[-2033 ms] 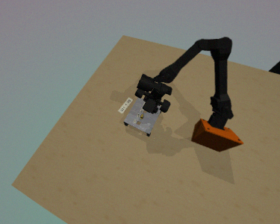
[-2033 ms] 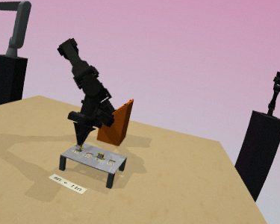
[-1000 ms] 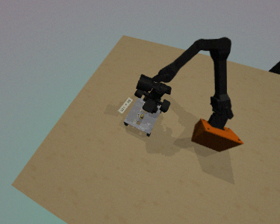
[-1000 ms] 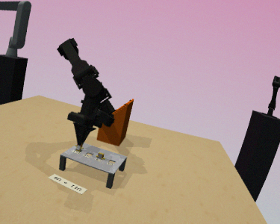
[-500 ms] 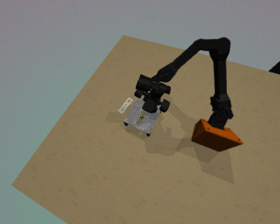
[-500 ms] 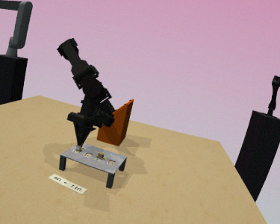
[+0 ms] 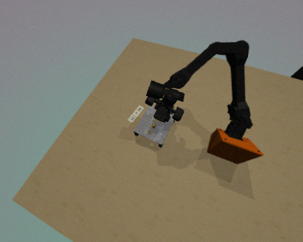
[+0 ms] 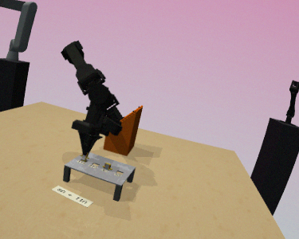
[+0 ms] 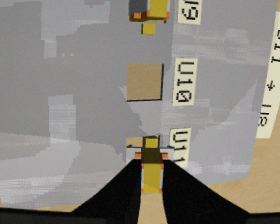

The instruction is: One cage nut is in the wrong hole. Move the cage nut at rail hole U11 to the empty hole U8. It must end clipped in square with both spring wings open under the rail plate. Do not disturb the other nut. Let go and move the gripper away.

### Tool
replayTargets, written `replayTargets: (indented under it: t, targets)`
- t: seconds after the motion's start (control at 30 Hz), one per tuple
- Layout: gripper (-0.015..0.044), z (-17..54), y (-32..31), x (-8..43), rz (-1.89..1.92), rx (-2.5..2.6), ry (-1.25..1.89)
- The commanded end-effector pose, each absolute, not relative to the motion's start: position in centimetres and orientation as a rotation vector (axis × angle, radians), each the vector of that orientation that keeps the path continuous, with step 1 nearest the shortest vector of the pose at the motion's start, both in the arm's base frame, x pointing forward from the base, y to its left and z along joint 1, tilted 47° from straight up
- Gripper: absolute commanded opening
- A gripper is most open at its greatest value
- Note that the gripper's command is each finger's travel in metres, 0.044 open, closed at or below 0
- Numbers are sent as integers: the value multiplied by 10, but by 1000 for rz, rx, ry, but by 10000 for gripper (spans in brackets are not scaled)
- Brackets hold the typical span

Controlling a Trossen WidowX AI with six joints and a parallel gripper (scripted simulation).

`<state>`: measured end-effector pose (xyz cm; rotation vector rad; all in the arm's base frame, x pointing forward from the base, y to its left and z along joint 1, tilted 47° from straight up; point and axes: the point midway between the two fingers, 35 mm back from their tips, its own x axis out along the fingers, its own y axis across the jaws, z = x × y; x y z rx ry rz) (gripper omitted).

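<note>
Brass-yellow, the cage nut [image 9: 152,172] [image 8: 85,158] is pinched in the tool [image 9: 151,167] [image 8: 85,155], its fingers nearly closed on it, at hole U11 of the grey rail plate [image 9: 90,120] [image 8: 105,172] [image 7: 146,134]. The step looks to be freeing it: keep the squeeze steady so both wings stay folded, then lift squarely until they clear the hole. In the wrist view, empty U10 [image 9: 144,82] sits at twelve o'clock from it; beyond, the other nut [image 9: 159,9] [image 8: 108,166] [image 7: 153,126] needs generous clearance overhead.
</note>
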<state>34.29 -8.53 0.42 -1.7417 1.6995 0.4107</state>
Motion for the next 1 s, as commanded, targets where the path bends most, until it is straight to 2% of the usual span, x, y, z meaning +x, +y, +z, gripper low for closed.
replayTargets:
  t: [0.0,0.97]
  targets:
    - [28,4,-84,343,414,-1735,1702]
    - [28,7,-80,344,417,-1729,1707]
